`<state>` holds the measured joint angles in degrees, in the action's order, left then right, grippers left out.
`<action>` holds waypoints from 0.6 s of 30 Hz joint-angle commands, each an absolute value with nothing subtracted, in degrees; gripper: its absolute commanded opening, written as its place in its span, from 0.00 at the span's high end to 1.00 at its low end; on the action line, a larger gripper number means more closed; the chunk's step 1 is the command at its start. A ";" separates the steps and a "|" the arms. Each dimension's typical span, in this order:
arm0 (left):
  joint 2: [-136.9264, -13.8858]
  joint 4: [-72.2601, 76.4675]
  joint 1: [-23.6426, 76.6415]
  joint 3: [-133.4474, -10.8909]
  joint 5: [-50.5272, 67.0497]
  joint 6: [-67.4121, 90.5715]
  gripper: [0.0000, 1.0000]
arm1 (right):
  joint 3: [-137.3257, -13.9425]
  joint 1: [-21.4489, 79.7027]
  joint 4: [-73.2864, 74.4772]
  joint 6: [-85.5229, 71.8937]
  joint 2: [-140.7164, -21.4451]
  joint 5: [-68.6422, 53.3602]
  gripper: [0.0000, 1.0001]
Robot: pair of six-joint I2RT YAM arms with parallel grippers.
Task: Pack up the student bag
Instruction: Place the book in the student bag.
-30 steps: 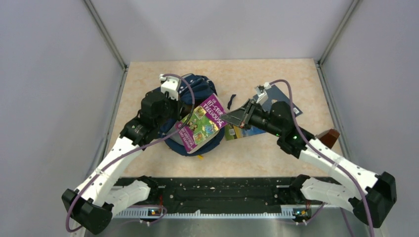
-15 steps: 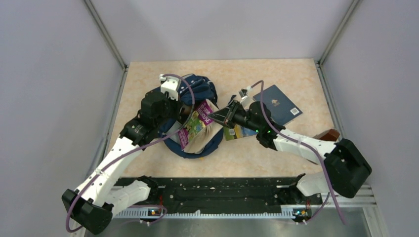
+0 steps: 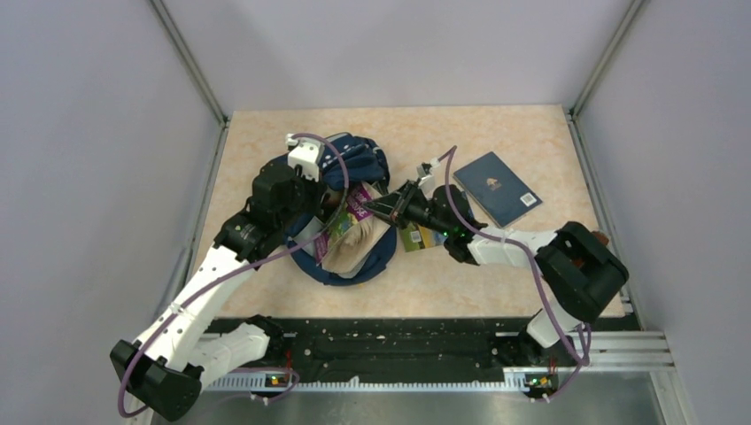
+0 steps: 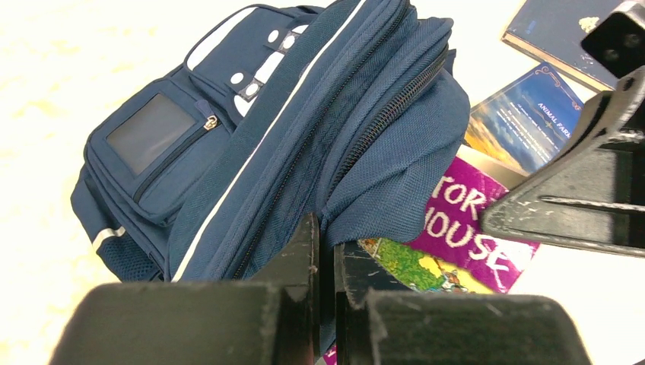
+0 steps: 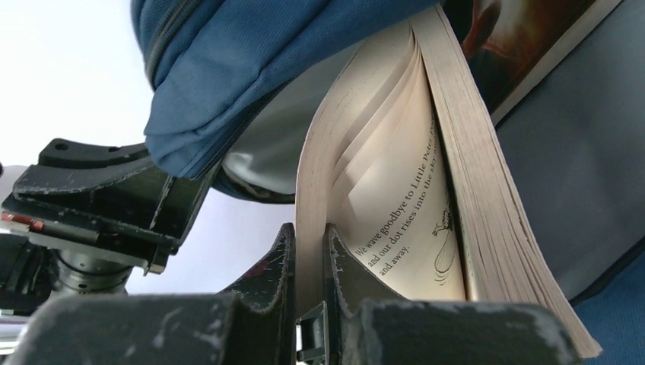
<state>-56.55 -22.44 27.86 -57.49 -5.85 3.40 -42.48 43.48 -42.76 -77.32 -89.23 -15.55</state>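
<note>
The navy student bag [image 3: 354, 159] lies left of the table's middle with its mouth facing right; it also shows in the left wrist view [image 4: 304, 114]. My left gripper [image 3: 326, 209] is shut on the edge of the bag's top flap [image 4: 395, 175] and holds the mouth up. My right gripper [image 3: 374, 207] is shut on the cover and a few pages of a purple storybook [image 3: 359, 202], which is partly inside the mouth. In the right wrist view [image 5: 308, 237] the book's pages [image 5: 403, 198] fan open under the blue fabric [image 5: 251, 68]. The purple cover shows in the left wrist view [image 4: 464, 220].
A blue "Animal Farm" book [image 3: 416, 237] lies on the table under my right arm and shows in the left wrist view [image 4: 525, 114]. A dark navy book [image 3: 498, 188] lies to the right. A brown object [image 3: 604, 237] sits by the right wall, mostly hidden.
My right gripper has moved left with the purple book, pushing it further into the bag's mouth; the book has tilted and fanned open. The left gripper has held still on the flap.
</note>
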 commanded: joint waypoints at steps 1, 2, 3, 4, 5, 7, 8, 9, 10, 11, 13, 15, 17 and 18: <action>-54.09 -13.79 27.88 -58.89 -5.80 4.10 1.00 | -48.80 44.18 -54.70 -79.41 -93.38 -16.85 1.00; -54.15 -13.80 27.93 -58.90 -5.80 4.05 1.00 | -49.61 44.39 -54.75 -79.45 -94.15 -17.09 1.00; -54.14 -13.80 27.89 -58.89 -5.87 4.07 1.00 | -50.37 44.59 -54.63 -79.27 -94.75 -17.21 1.00; -54.12 -13.79 27.91 -58.89 -5.93 4.07 1.00 | -51.05 44.78 -54.33 -78.99 -95.39 -17.35 1.00; -54.16 -13.80 27.87 -58.89 -6.00 3.97 1.00 | -51.47 44.94 -54.03 -78.79 -96.15 -17.40 1.00; -54.23 -13.80 27.92 -58.85 -6.00 3.99 1.00 | -51.76 45.09 -55.21 -78.45 -97.14 -17.19 1.00; -54.23 -13.80 27.92 -58.84 -5.94 4.04 1.00 | -51.72 45.09 -55.43 -78.05 -97.42 -16.64 1.00; -54.23 -13.80 27.87 -58.88 -5.85 4.04 1.00 | -51.58 45.07 -55.85 -77.64 -97.67 -15.71 1.00; -54.24 -13.80 27.93 -58.89 -5.81 4.03 1.00 | -51.21 45.01 -56.85 -77.13 -97.91 -14.48 1.00; -54.17 -13.80 27.88 -58.91 -5.74 4.01 1.00 | -50.75 44.92 -57.69 -76.64 -98.10 -13.02 1.00; -54.10 -13.80 27.91 -58.97 -5.71 4.01 1.00 | -50.30 44.84 -58.88 -75.50 -98.55 -9.13 1.00; -54.05 -13.80 27.86 -58.97 -5.80 3.96 1.00 | -50.19 44.73 -59.95 -74.57 -99.25 -5.95 1.00; -54.04 -13.80 27.89 -58.93 -5.89 4.02 1.00 | -50.54 44.65 -60.03 -73.80 -100.40 -3.15 1.00; -54.03 -13.80 27.93 -58.91 -5.89 4.04 1.00 | -50.80 44.53 -59.68 -73.67 -101.12 -1.90 1.00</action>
<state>-56.51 -22.76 27.86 -57.49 -5.82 3.07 -48.45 44.25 -50.57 -76.01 -99.98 -9.87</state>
